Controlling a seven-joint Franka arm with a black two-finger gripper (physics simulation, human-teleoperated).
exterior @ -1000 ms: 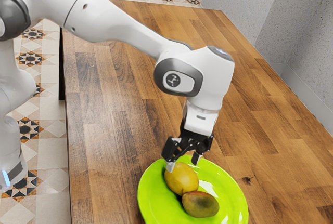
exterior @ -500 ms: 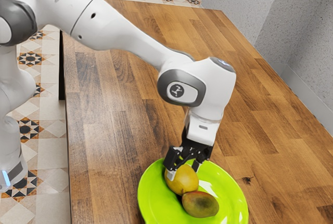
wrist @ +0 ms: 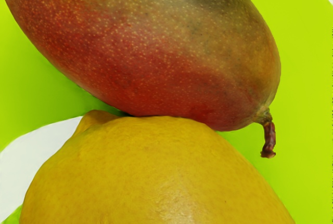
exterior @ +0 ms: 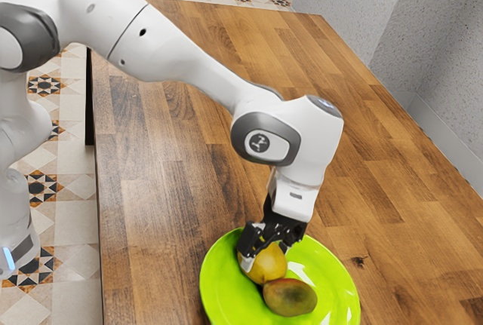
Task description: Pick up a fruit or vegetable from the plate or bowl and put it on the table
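Observation:
My gripper (exterior: 267, 256) is low over the green plate (exterior: 220, 287), its fingers spread on either side of the yellow fruit (exterior: 266, 268). One finger stands at the fruit's left side in the exterior view, the other by its upper right; no firm contact from both sides is visible. Against the yellow fruit lies a red-green mango (exterior: 290, 297) on the same plate. In the wrist view the yellow fruit (wrist: 156, 177) is large under the hand, touching the mango (wrist: 156, 52), whose short stem shows.
The plate rests on a wooden table (exterior: 173, 159), whose bare surface stretches behind and beside it. A grey speckled wall (exterior: 445, 76) stands past the table's far edge at the exterior view's right.
My hand has come down around the yellow fruit, with the fingers now lower along its sides. Both fruits and the plate look almost unmoved.

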